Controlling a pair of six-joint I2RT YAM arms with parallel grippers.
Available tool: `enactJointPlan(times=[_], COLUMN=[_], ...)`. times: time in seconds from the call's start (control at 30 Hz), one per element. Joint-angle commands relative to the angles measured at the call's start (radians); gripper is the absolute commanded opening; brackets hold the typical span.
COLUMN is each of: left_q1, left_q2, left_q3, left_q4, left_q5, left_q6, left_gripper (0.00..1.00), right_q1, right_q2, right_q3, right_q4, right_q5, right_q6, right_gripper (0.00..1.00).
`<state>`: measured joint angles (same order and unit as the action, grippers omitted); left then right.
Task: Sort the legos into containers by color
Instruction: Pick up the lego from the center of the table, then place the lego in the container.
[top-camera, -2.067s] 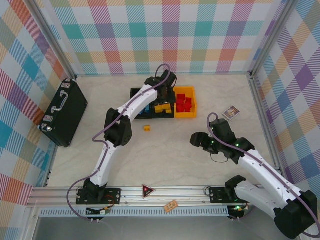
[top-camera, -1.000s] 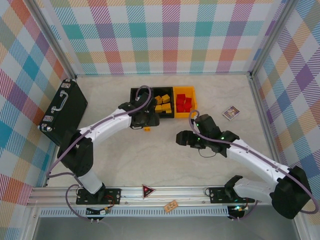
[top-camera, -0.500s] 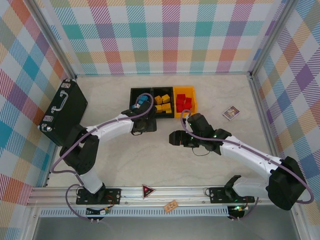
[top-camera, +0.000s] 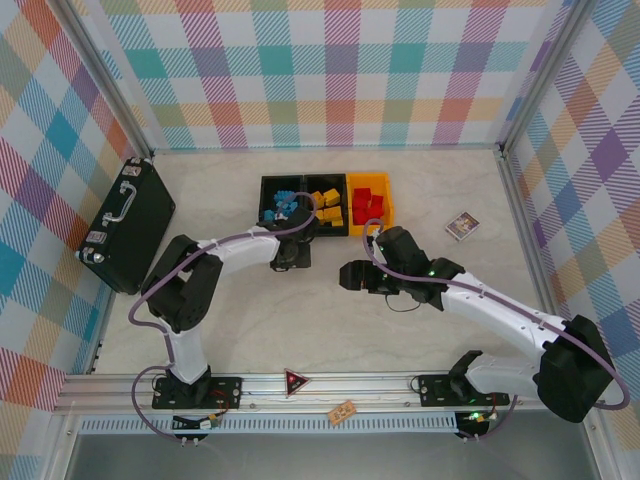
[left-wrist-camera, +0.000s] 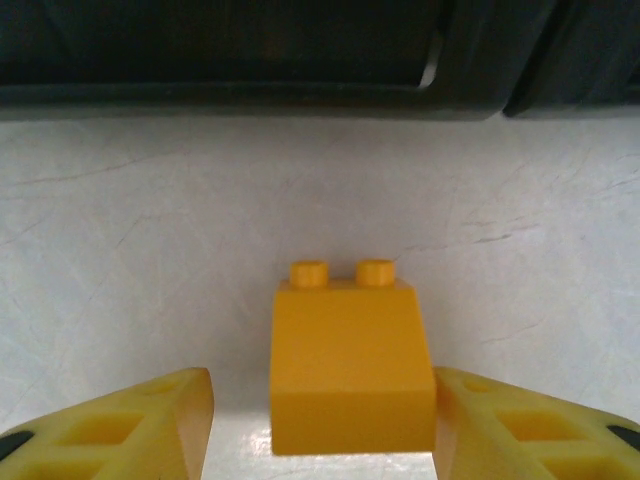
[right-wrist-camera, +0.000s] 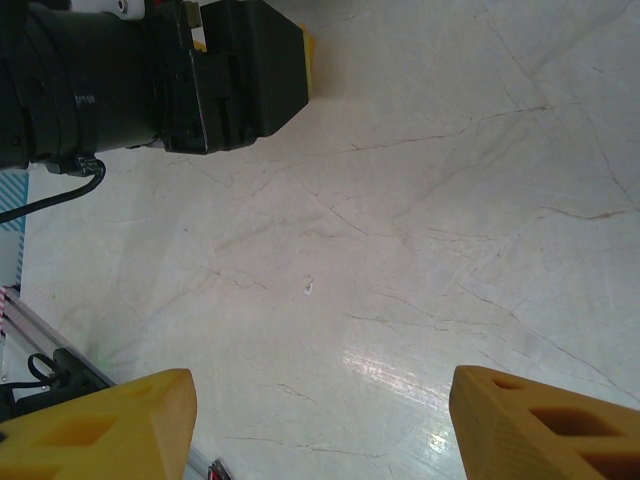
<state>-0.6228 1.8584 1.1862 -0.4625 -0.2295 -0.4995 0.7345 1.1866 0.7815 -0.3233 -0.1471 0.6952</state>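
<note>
Three bins (top-camera: 346, 180) joined in a row at the far middle of the desk (top-camera: 300, 320), already loaded by colour: blue bricks (top-camera: 282, 207) in the left black one, yellow bricks (top-camera: 326, 208) in the middle black one, red bricks (top-camera: 368, 206) in the yellow-orange one on the right. One stray yellow-orange brick (left-wrist-camera: 350, 370) out on the desk, near the bins' dark front wall (left-wrist-camera: 250, 60), two studs showing at its far edge. Hence the left arm (top-camera: 230, 245) folded back on itself, with the left tool (top-camera: 291, 257) down low just before the bins: lined up, by the look of things, to pick that loose brick and carry it to the middle bin. Open wide, fingers (left-wrist-camera: 110, 428) flanking the brick, one a little way off, the other right against its side or just beside; cannot tell which. Gripping nothing yet. Probably only needs to close squarely on the two flat sides, then lift clear of the bin wall. Right tool (top-camera: 350, 275) near the left one, over bare desk, likely standing off so as not to crowd the pick. Also open wide, fingers well apart, only marbled desk top between them, nothing held or touched.
</note>
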Motion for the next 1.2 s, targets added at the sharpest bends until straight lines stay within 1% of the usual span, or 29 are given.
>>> enactJointPlan(times=[0.0,0.07,0.3,0.37,0.53,0.87,1.03,1.17], left_q1=[0.010,0.009,0.009,0.009,0.006,-0.012,-0.013,-0.014], left_q2=[0.023,0.028,0.025,0.014,-0.027,-0.092,-0.084,-0.045], left_q3=[0.035,0.042,0.055,0.051,0.057,0.129,0.196,0.279], left_q4=[0.011,0.007,-0.015,-0.020,-0.047,-0.114,-0.141,-0.167], left_q5=[-0.007,-0.005,-0.011,-0.006,0.021,0.057,0.081,0.085], left_q6=[0.017,0.018,0.028,0.030,0.027,0.022,0.018,0.020], left_gripper=[0.52,0.49,0.30,0.26,0.23,0.23,0.23,0.23], right_q1=[0.008,0.008,0.008,0.008,0.008,0.008,0.004,0.001], right_q2=[-0.020,-0.023,-0.030,-0.033,-0.036,-0.049,-0.078,-0.102], right_q3=[-0.014,-0.019,-0.030,-0.031,-0.034,-0.029,-0.029,-0.037], right_q4=[-0.009,-0.007,-0.004,0.000,0.001,0.000,-0.022,-0.037], right_q5=[0.009,0.010,0.016,0.018,0.026,0.049,0.070,0.087], right_q6=[0.004,0.004,0.008,0.008,0.009,0.010,0.005,0.010], right_gripper=[0.67,0.67,0.67,0.67,0.67,0.67,0.67,0.68])
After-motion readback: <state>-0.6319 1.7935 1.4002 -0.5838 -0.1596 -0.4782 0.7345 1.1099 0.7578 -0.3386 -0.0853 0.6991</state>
